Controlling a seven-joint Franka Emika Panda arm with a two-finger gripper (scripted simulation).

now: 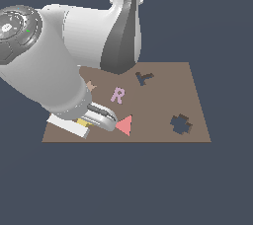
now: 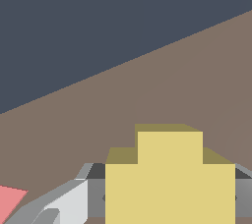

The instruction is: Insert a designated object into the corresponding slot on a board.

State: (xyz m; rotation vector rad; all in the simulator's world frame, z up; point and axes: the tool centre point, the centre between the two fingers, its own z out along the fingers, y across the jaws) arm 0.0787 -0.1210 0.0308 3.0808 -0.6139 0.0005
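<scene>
Yellow cross [image 2: 170, 181] clamped in hand [image 2: 170, 196] fills lower middle of wrist view, exterior view alone shows cross slot [image 1: 181, 124], both show board [image 1: 163, 105]

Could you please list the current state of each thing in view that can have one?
Small flat yellow cross-shaped block: between the pincer's fingers, near the board's corner, not inserted.
Pincer: fingers on both sides of the yellow block.
Dark cross-shaped slot: empty.
Smaller dark Y-shaped cutout: empty.
Red triangle: lying flat on the board.
Pink letter R: lying flat on the board.
Flat brown rectangular board: lying flat.
</scene>
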